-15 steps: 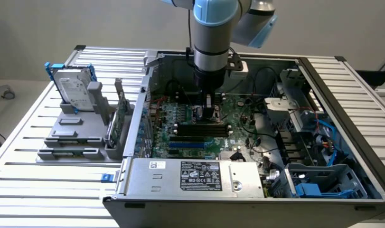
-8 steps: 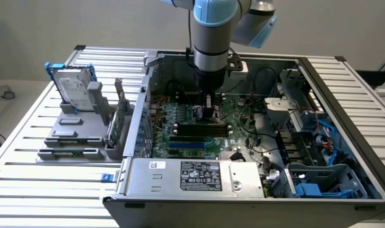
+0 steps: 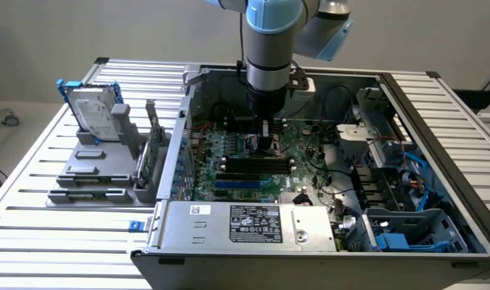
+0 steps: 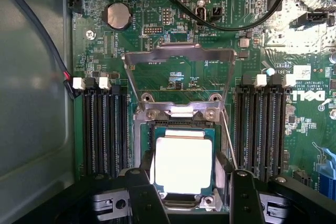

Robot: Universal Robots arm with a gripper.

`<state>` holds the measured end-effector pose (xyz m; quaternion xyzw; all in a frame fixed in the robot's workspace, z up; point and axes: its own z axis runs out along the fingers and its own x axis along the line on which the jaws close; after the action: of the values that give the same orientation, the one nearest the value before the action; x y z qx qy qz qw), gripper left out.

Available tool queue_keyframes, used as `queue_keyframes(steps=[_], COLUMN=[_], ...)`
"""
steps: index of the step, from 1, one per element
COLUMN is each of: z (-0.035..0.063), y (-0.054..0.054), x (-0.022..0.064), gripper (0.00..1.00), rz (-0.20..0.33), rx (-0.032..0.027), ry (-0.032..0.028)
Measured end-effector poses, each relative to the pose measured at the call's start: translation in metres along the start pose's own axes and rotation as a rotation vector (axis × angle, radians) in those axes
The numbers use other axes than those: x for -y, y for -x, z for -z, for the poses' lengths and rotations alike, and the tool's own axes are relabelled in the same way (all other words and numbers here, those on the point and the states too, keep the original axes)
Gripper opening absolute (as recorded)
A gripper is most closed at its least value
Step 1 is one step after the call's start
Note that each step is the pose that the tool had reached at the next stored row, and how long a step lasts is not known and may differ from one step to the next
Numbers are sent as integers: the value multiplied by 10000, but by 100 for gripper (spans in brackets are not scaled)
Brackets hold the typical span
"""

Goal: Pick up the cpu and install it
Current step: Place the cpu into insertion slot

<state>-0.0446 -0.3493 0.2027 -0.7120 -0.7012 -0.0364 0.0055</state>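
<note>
Your claw (image 4: 187, 174) pinches the cpu (image 4: 184, 161), a flat square chip with a pale silvery top, between black fingers directly over the steel-framed socket (image 4: 157, 114). Just beyond, a thin metal load plate (image 4: 178, 52) stands open above the green motherboard (image 4: 157, 24).

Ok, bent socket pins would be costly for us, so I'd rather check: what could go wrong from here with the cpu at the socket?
1. The cpu is over the socket, but I can't tell whether it lies square. If it is skewed, it could damage the contacts.
2. The hinged load plate stands open just beyond it, and the thin lever runs alongside. The gripper could snag either one.
</note>
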Motion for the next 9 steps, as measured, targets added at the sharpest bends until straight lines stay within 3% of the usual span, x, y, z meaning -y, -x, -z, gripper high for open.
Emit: queue_keyframes(steps=[9], z=[-10], y=[-14], x=[1], gripper=[54], rz=[5], rx=[17], ry=[-1])
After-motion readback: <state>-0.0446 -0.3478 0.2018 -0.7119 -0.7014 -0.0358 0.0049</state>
